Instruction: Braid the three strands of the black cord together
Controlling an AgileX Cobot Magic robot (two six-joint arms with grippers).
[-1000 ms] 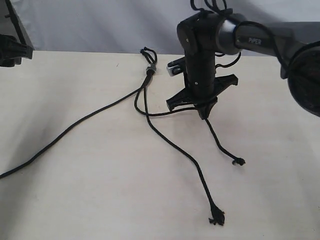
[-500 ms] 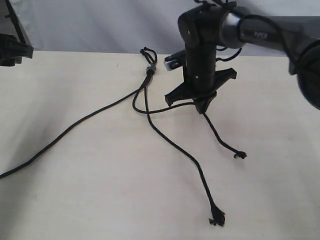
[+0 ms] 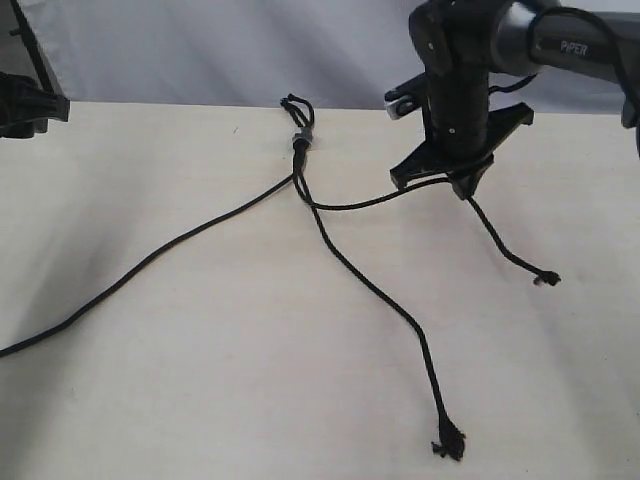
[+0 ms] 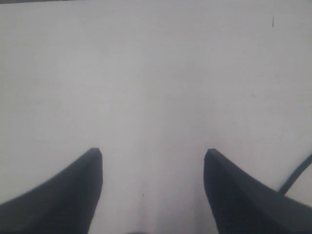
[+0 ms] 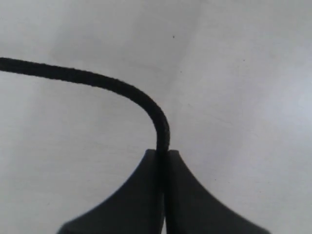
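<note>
The black cord lies on the pale table, its knotted loop [image 3: 293, 104] and grey band [image 3: 304, 138] at the back. One strand [image 3: 150, 258] runs off to the left front. The middle strand [image 3: 385, 298] trails to a frayed end [image 3: 448, 446] at the front. The right strand [image 3: 360, 205] stretches sideways into my right gripper [image 3: 462, 188], which is shut on it; its tail [image 3: 505, 255] hangs to a knotted end [image 3: 546, 279]. The right wrist view shows that strand [image 5: 97, 80] pinched between the closed jaws of the right gripper [image 5: 162, 153]. My left gripper [image 4: 152, 155] is open over bare table.
The left arm [image 3: 25, 105] sits at the far left edge of the table. A short piece of black cord [image 4: 297, 175] shows beside the left gripper's finger. A grey backdrop [image 3: 200, 50] rises behind the table's rear edge.
My right gripper has moved right and toward the back with the right strand, pulling it taut sideways. The curl near the junction has straightened, and the strand's tail end has shifted right.
</note>
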